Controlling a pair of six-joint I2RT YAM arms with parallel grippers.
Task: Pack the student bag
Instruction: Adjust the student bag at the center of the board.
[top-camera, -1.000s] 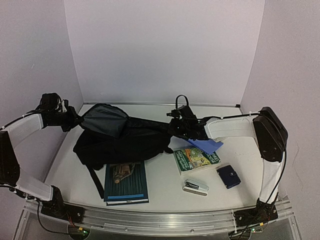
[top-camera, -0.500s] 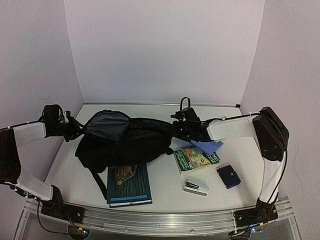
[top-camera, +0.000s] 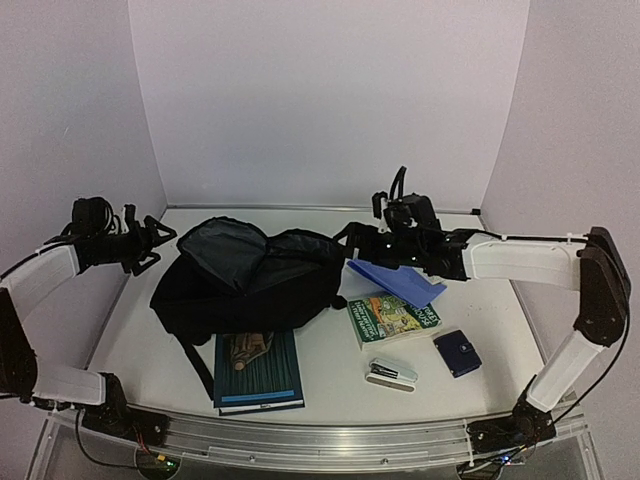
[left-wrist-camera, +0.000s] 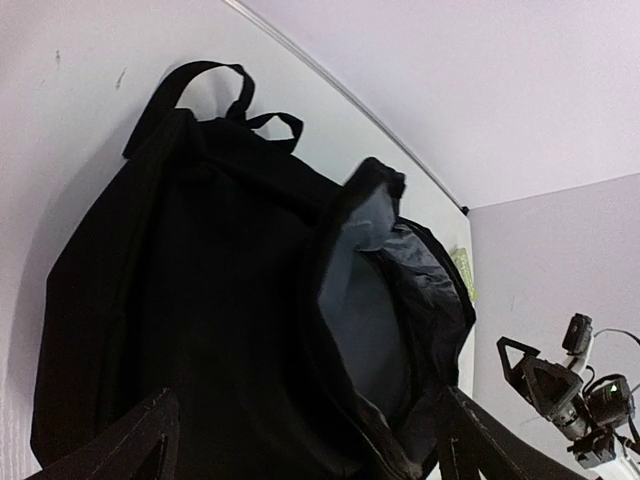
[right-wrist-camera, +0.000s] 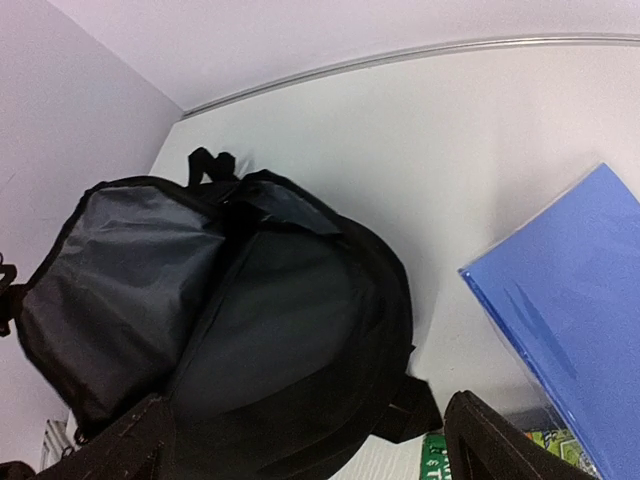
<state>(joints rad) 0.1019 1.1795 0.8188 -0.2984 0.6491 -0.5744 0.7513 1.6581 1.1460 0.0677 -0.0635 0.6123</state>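
The student bag (top-camera: 250, 290), a big black backpack, lies left of the table's middle with its mouth gaping and the grey lining (top-camera: 225, 250) showing. My left gripper (top-camera: 152, 245) hangs open just left of the bag, holding nothing. In the left wrist view the bag (left-wrist-camera: 190, 300) fills the frame between the spread fingers (left-wrist-camera: 150, 440). My right gripper (top-camera: 362, 240) is open too, hovering off the bag's right edge. In the right wrist view the open bag (right-wrist-camera: 250, 330) lies below, apart from the fingers (right-wrist-camera: 490, 440).
A dark teal book (top-camera: 255, 368) lies in front of the bag, partly under it. To the right are a green book (top-camera: 392, 315), a blue folder (top-camera: 397, 281), a navy pouch (top-camera: 458, 352) and a small silver-black stapler-like thing (top-camera: 392, 375). Walls close in left, right and behind.
Both grippers were shut on the bag's edges, stretching it; they have opened and let go, pulling back and up. The bag has slumped, its mouth left open.
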